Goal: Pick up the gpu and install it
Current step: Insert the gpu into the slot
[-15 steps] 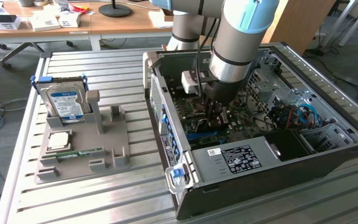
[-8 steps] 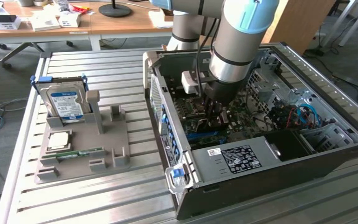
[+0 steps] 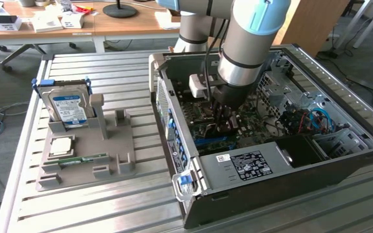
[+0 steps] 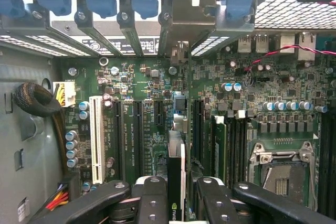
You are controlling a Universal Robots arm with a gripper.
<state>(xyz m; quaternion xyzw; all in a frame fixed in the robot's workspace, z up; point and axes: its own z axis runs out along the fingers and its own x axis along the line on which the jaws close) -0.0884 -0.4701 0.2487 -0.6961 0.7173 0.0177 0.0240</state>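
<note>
**Fig.** We see the end effector (image 4: pixel 178 203) clamped on the gpu (image 4: pixel 176 156). The card is held edge-on so that its long edge runs parallel to the expansion slots (image 4: pixel 137 129) of the motherboard (image 4: pixel 252 87). The arm (image 3: pixel 248 43) stands near-vertical, its wrist inside the open computer case (image 3: pixel 264 167) lying on the tabletop (image 3: pixel 109 68). We cannot tell whether the card is seated.

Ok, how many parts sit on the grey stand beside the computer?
3 on the stand: hard drive upright at the far end, square chip lying flat nearer, green memory stick nearest the camera. None looks hidden.
</note>
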